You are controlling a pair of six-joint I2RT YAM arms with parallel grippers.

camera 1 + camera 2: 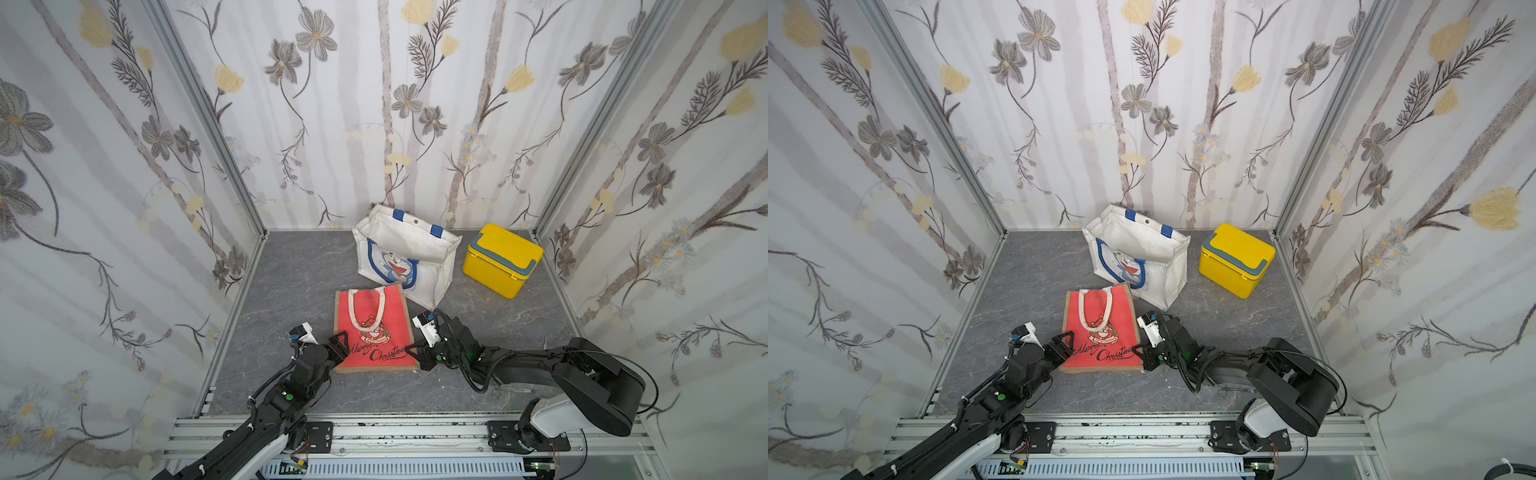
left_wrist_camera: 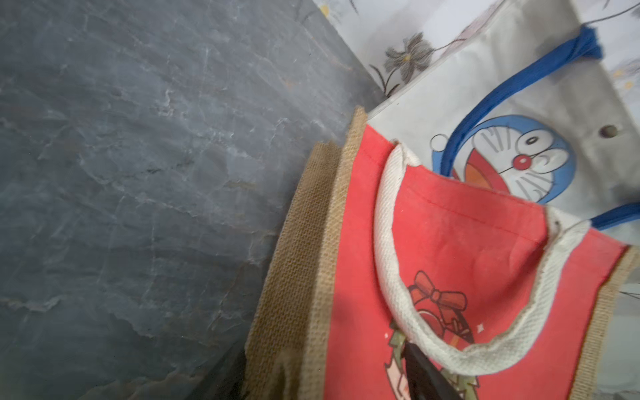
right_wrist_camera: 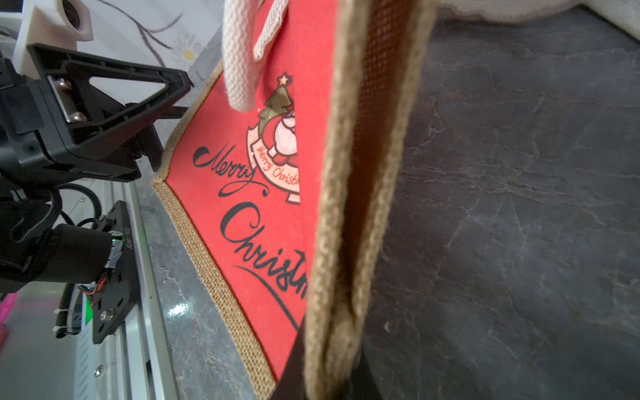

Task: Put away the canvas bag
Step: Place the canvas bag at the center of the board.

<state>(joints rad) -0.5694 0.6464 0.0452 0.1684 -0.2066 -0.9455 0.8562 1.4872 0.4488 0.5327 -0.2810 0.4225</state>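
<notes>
- A flat red canvas bag edged in tan jute (image 1: 376,332), printed "Merry Christmas", lies face up on the grey stone-patterned table (image 1: 291,291), near the front rail and between the two arms.
- The right end effector (image 1: 415,351) is at the bag's lower right corner; the right wrist view shows its black jaws closed on the folded jute side edge there.
- The left end effector (image 1: 341,344) meets the opposite, left edge near the lower corner. Its jaws stand apart, and in the left wrist view one black finger (image 2: 426,374) lies over the red face beside the printed wreath.
- The bag's white woven handle (image 1: 365,309) rests in a loop on the red panel, pointing toward the front.
- Just behind the red bag, touching its top edge in both top views, a white canvas tote with blue handles and a cartoon cat print (image 1: 407,249) stands open.
- A yellow plastic lidded box with a grey handle (image 1: 500,259) sits to the tote's right, near the back corner.
</notes>
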